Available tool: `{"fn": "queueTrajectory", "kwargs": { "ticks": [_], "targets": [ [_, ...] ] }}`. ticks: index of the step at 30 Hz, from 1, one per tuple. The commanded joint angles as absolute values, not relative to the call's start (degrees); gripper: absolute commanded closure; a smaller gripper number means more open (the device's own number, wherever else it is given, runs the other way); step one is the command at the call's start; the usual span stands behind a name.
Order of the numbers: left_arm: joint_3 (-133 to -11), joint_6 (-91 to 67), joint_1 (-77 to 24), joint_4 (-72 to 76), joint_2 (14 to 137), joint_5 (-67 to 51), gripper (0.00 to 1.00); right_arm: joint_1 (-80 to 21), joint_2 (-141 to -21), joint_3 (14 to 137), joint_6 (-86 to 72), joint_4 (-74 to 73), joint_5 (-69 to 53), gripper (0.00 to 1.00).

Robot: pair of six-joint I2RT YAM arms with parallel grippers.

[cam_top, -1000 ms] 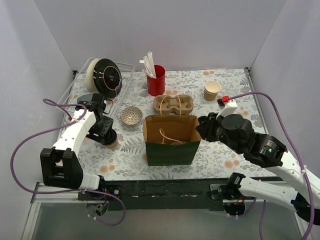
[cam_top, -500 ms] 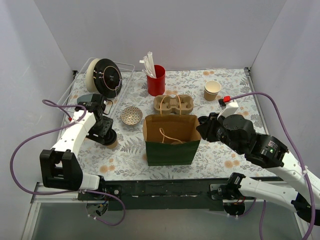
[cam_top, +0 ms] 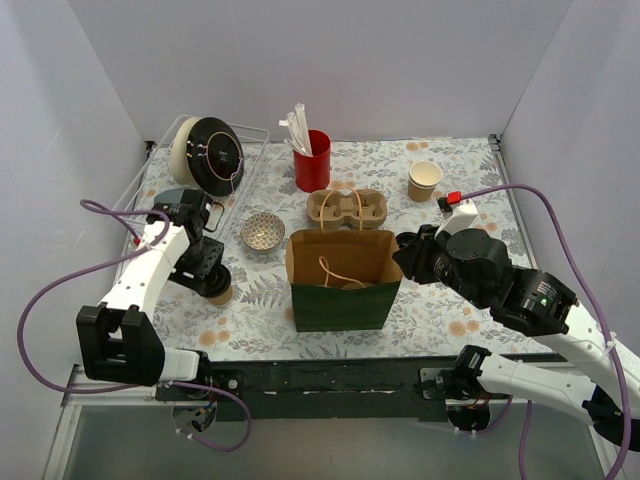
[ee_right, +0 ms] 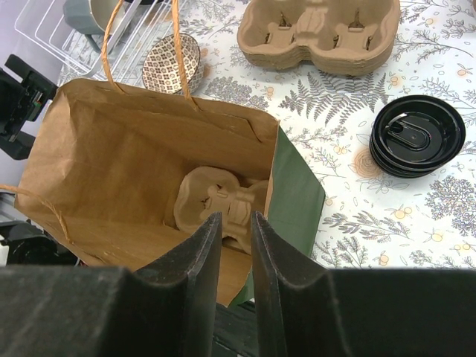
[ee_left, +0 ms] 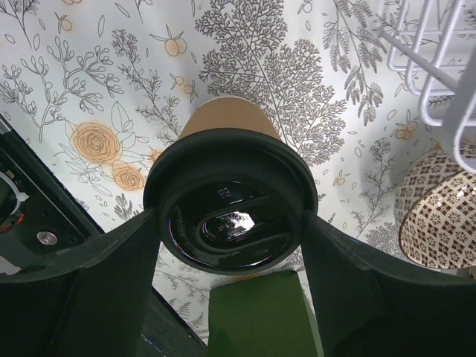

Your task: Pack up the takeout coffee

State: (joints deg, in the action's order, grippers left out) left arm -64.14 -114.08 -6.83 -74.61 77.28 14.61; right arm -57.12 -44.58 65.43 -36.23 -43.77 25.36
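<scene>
The takeout coffee (cam_top: 221, 292), a brown kraft cup with a black lid, stands on the floral mat left of the bag. In the left wrist view its lid (ee_left: 230, 201) faces me. My left gripper (cam_top: 208, 272) (ee_left: 230, 217) comes from above, a finger pressed against each side of the lid. The green paper bag (cam_top: 345, 290) (ee_right: 126, 149) stands open with a pulp cup carrier (ee_right: 216, 204) on its floor. My right gripper (cam_top: 403, 255) (ee_right: 236, 216) is at the bag's upper right rim, its fingers a narrow gap apart with nothing between them.
A stack of pulp carriers (cam_top: 346, 207) lies behind the bag, a patterned bowl (cam_top: 262, 231) to its left. A red cup of straws (cam_top: 312, 160), a tan lidless cup (cam_top: 424, 180) and a wire rack (cam_top: 200, 160) stand at the back. Black lids (ee_right: 416, 137) are stacked right of the bag.
My left arm has shifted slightly toward the near left with the cup between its fingers. The right arm and the bag have not moved.
</scene>
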Motion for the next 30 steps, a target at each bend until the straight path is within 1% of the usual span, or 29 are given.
{"fn": "queueTrajectory", "kwargs": {
  "ticks": [1,5,7,8,11,14,17,18,22,26,27,28,29,30],
  "targets": [
    [-68.02,-111.19,-6.42,-75.06,74.62,17.66,1.0,-57.22,-43.95,68.11,-36.47,-42.98,26.02,0.7],
    [-70.84,-106.36,-6.42,-75.15,74.62,19.51,1.0,-57.22,-44.12,68.9,-36.83,-43.59,25.67,0.69],
    [-71.72,-100.48,-6.42,-72.7,73.92,18.55,1.0,-57.22,-44.12,69.69,-36.04,-43.42,24.35,0.63],
    [-71.98,-98.63,-6.42,-72.08,73.74,18.11,1.0,-57.3,-44.3,70.05,-35.69,-43.59,23.91,0.56],
    [-72.33,-90.28,-6.42,-67.16,70.85,14.61,1.0,-57.22,-45.17,72.85,-36.12,-45.87,23.55,0.51],
    [-72.95,-83.77,-6.42,-62.85,67.16,9.61,1.0,-57.22,-46.23,75.93,-37.26,-48.33,24.34,0.48],
    [-74.26,-79.83,-6.42,-61.79,65.66,6.26,1.0,-57.22,-46.93,77.78,-38.58,-49.3,24.61,0.48],
    [-74.53,-77.98,-6.42,-61.18,65.48,1.37,1.0,-57.22,-47.02,78.13,-38.84,-49.13,24.7,0.48],
    [-79.44,-72.17,-6.42,-59.94,65.21,-5.53,1.0,-57.22,-49.12,80.33,-41.39,-51.5,26.54,0.48],
    [-88.4,-66.72,-6.42,-59.68,68.02,-11.85,1.0,-57.3,-51.41,81.21,-42.18,-53.52,28.03,0.48],
    [-92.86,-65.23,-6.42,-59.85,69.77,-13.17,1.0,-57.22,-51.76,80.86,-42.27,-53.87,28.21,0.48],
    [-94.81,-64.26,-6.42,-59.42,70.48,-16.84,1.0,-57.22,-52.29,80.6,-41.75,-52.92,27.78,0.48],
    [-96.84,-63.81,-6.5,-59.24,71.01,-17.83,1.0,-57.3,-52.38,80.16,-40.88,-51.52,26.9,0.48],
    [-99.29,-62.85,-6.68,-59.06,71.8,-19.84,1.0,-57.22,-52.47,78.94,-38.69,-49.85,23.94,0.49]
  ]
}}
